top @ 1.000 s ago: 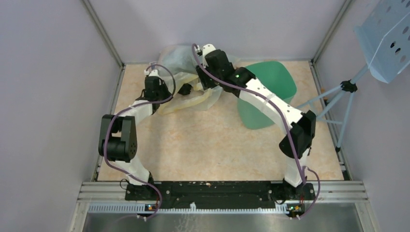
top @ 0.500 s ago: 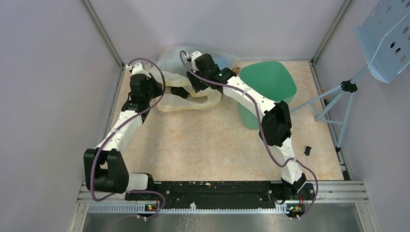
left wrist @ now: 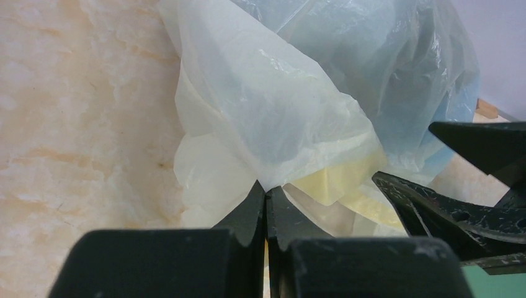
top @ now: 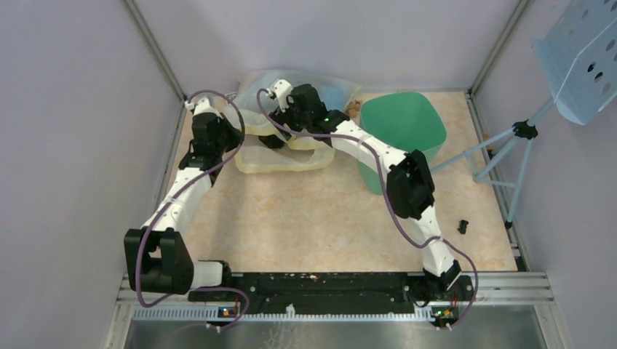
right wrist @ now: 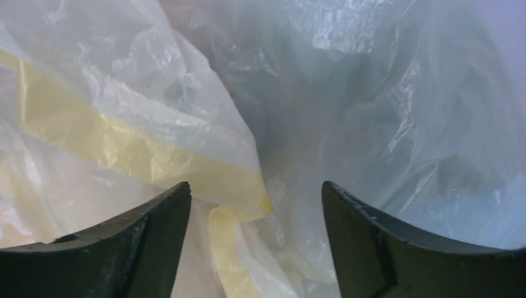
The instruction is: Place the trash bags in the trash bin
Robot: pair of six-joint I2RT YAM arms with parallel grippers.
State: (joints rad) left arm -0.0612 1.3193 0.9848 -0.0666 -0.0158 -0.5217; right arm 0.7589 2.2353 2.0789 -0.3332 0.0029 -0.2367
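Observation:
No black trash bag shows in any view. The mint-green trash bin (top: 435, 125) stands upright at the back right; a sliver of it shows in the left wrist view (left wrist: 496, 287). A large translucent clear and yellowish bag (top: 291, 157) with pale blue contents lies at the back, left of the bin. My left gripper (top: 233, 135) is shut, its tips (left wrist: 265, 192) pinching a fold of this bag (left wrist: 279, 105). My right gripper (top: 272, 139) is open right above the bag (right wrist: 155, 124), its gap (right wrist: 255, 186) over a yellowish fold, touching nothing that I can see.
A pale blue perforated tray (top: 582, 58) on a tripod stands inside the right wall. A small black object (top: 463, 227) lies on the table at the right. Grey walls close the back and both sides.
Both arms have moved left, the left one also up. The right arm has swung off the bin, so its mouth shows. The bag's near edge has shifted.

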